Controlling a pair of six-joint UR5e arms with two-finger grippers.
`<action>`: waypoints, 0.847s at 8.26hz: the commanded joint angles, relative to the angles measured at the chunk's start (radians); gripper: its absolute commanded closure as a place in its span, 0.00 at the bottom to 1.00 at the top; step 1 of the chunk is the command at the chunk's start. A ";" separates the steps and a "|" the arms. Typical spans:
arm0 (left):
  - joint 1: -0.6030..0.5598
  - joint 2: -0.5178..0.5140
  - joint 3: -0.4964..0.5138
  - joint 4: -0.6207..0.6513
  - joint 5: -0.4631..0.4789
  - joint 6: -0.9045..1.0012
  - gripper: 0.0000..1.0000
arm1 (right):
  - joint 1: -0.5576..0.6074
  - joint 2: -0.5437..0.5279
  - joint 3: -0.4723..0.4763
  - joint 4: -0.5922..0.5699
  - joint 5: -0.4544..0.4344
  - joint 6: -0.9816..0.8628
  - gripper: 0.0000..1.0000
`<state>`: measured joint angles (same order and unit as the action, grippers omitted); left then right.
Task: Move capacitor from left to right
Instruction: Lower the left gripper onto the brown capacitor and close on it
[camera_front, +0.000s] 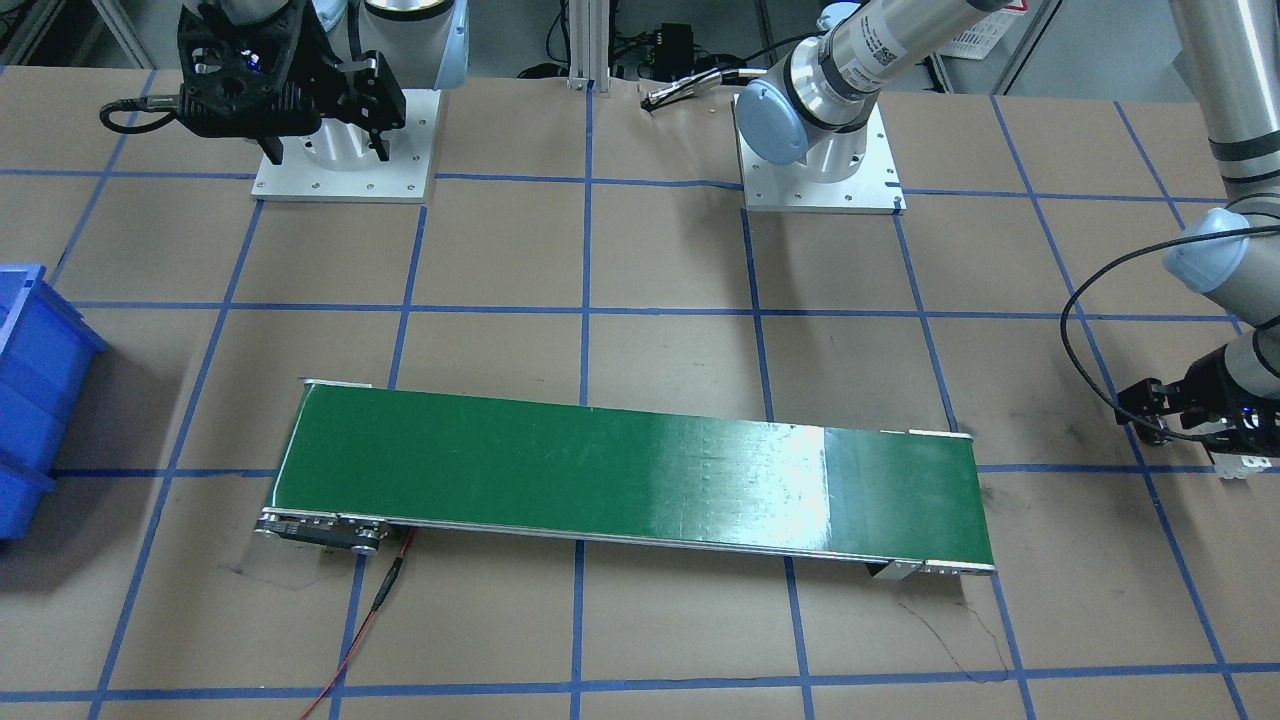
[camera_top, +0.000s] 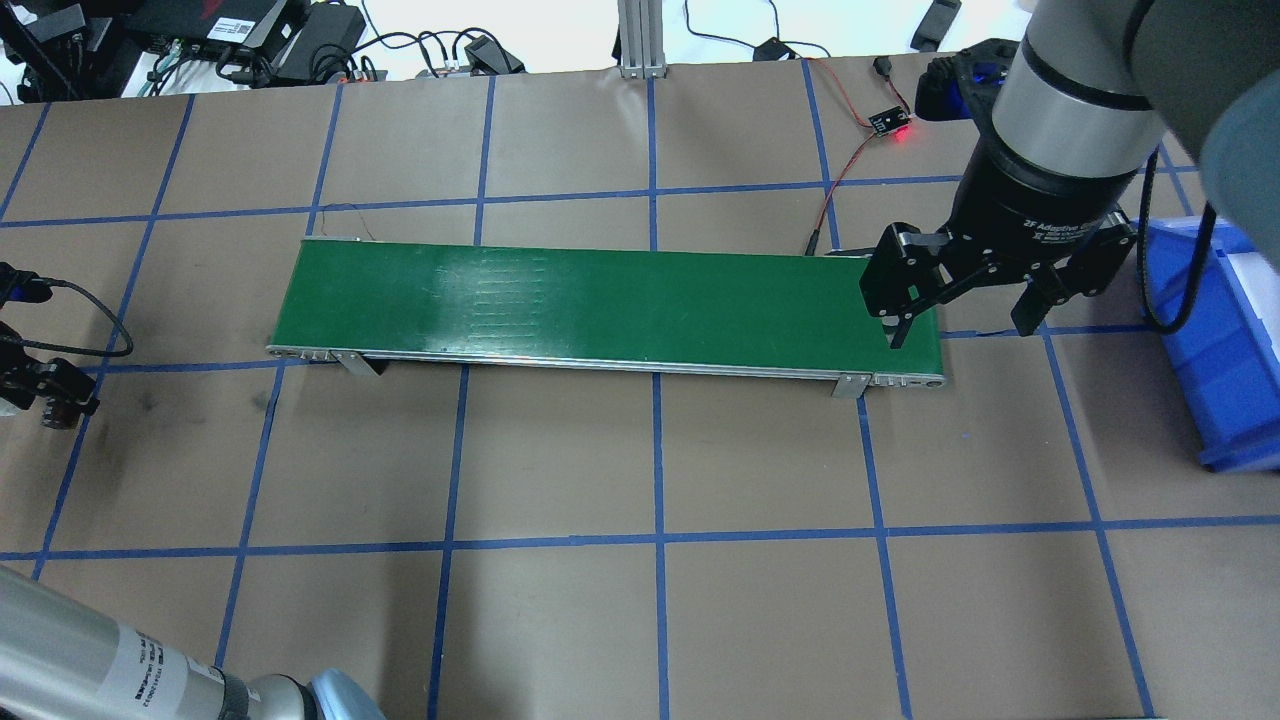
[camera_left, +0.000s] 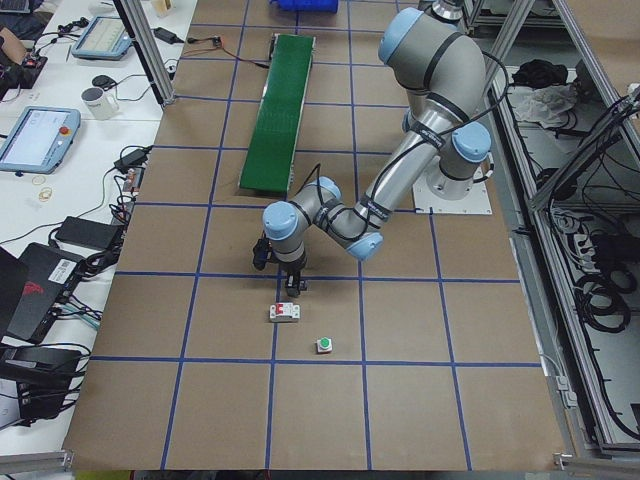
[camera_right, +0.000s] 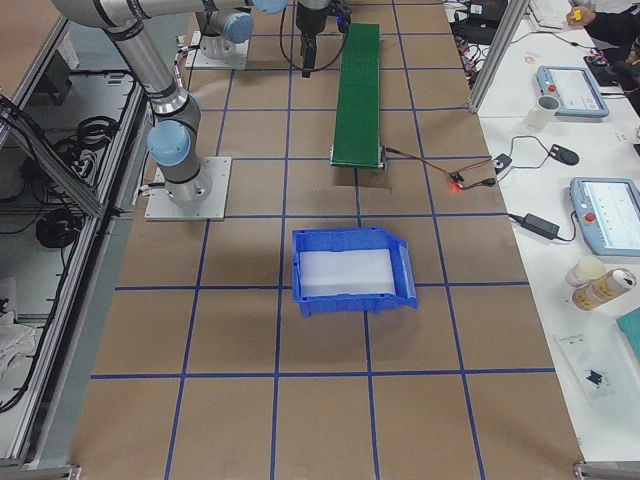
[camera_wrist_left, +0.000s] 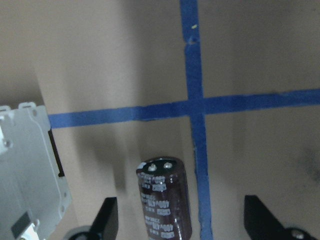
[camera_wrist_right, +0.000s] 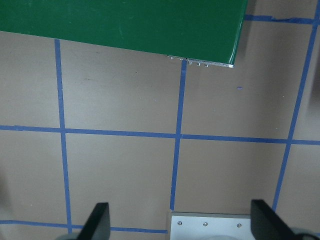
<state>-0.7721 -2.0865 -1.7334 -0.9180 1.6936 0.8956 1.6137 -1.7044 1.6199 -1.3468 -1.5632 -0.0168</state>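
Observation:
The capacitor (camera_wrist_left: 164, 200), a dark maroon cylinder with a silvery end and white markings, lies on the brown table beside a blue tape cross. My left gripper (camera_wrist_left: 185, 225) is open, low over it, with one finger (camera_wrist_left: 106, 220) on each side and not touching it. This gripper also shows at the table's left end in the overhead view (camera_top: 50, 395) and in the front view (camera_front: 1150, 412). My right gripper (camera_top: 962, 332) is open and empty, raised over the table beside the right end of the green conveyor belt (camera_top: 600, 300).
A white circuit breaker (camera_wrist_left: 27, 170) lies just beside the capacitor; it also shows in the left exterior view (camera_left: 285, 313) with a green push button (camera_left: 323, 345) nearby. A blue bin (camera_top: 1215, 340) stands at the table's right end. A red wire (camera_top: 840, 170) runs behind the belt.

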 joint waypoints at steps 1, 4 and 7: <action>0.001 -0.001 0.000 -0.001 -0.002 0.019 0.28 | 0.000 0.000 0.000 0.000 -0.002 0.000 0.00; 0.001 -0.001 0.000 -0.001 -0.002 0.032 0.54 | 0.000 0.003 0.000 0.000 -0.002 0.000 0.00; 0.001 0.000 0.008 -0.012 0.004 0.043 1.00 | 0.000 0.002 0.000 0.000 -0.002 -0.002 0.00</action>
<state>-0.7717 -2.0877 -1.7305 -0.9211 1.6934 0.9333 1.6138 -1.7018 1.6199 -1.3468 -1.5646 -0.0180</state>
